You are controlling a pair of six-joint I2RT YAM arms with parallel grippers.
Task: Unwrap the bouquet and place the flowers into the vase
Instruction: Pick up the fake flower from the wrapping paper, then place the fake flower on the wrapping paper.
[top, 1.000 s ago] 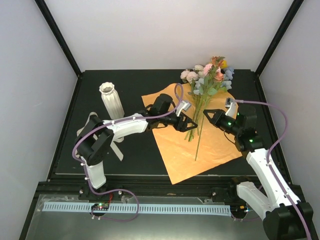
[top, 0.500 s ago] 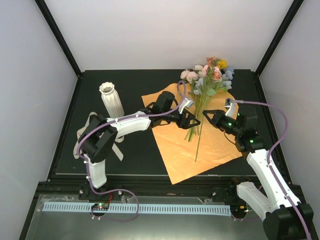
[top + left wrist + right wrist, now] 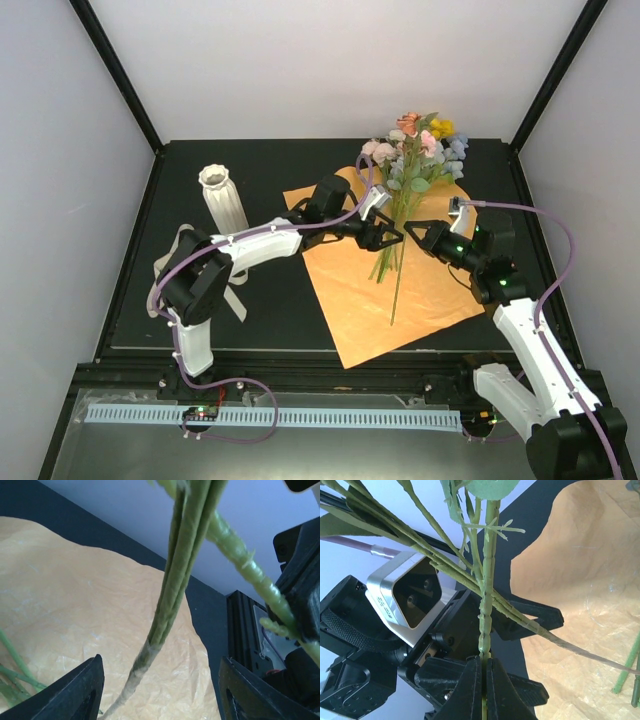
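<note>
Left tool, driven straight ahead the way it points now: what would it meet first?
The stems of the flowers: they stand between the open fingers of the left tool. Just behind them sits the right tool, shut on a stem, though depth is hard to judge.

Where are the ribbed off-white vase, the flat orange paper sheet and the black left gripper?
Ribbed off-white vase (image 3: 225, 206), top view: ribbed body.
Orange paper sheet (image 3: 370, 312), top view: bare near part.
Left gripper (image 3: 160, 672), left wrist view: between its fingertips.
</note>
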